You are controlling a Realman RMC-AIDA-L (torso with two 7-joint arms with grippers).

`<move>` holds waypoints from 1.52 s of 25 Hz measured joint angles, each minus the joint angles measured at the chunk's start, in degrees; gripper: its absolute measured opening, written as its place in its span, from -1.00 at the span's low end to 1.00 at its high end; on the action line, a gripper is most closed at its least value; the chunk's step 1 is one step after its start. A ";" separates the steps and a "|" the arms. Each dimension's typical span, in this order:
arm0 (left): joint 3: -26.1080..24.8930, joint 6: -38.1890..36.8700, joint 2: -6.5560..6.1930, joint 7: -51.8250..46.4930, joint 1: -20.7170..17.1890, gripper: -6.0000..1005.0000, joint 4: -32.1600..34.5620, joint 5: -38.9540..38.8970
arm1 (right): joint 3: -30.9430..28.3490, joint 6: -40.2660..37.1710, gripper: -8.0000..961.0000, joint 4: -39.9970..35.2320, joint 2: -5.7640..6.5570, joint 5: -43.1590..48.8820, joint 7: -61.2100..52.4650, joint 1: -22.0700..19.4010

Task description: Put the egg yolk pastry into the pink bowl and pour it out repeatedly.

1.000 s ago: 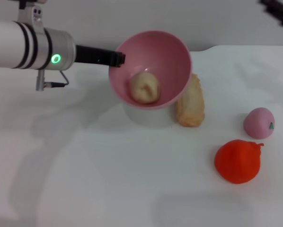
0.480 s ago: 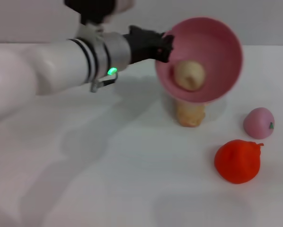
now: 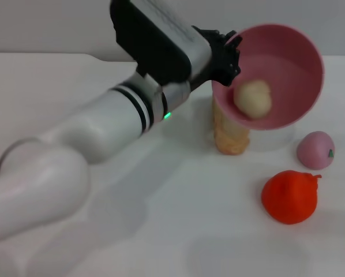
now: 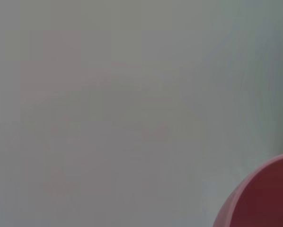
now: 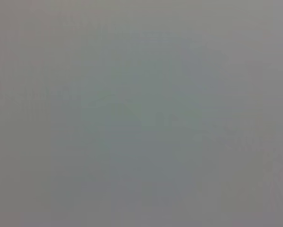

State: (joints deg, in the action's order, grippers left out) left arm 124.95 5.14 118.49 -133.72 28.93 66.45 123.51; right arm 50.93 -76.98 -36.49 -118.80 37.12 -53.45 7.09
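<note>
Head view: egg yolk pastry inside tilted pink bowl

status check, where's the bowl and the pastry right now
Left gripper shut on pink bowl rim, bowl lifted and tilted. Egg yolk pastry inside. Long pastry beneath it. Right gripper not in view.

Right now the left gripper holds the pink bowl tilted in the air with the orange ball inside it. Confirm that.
Not quite. In the head view the left gripper does hold the pink bowl tilted in the air, but what sits inside is the egg yolk pastry. The orange ball lies on the table, apart from the bowl.
</note>
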 joint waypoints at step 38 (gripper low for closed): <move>8.64 32.42 0.45 18.59 3.27 -0.90 -13.36 4.16 | -0.22 -3.49 -0.04 2.39 0.01 0.86 -1.12 4.07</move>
State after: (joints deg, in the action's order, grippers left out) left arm 133.59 37.56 118.94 -115.13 32.20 53.09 127.66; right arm 50.71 -80.47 -34.10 -118.79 37.98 -54.57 11.16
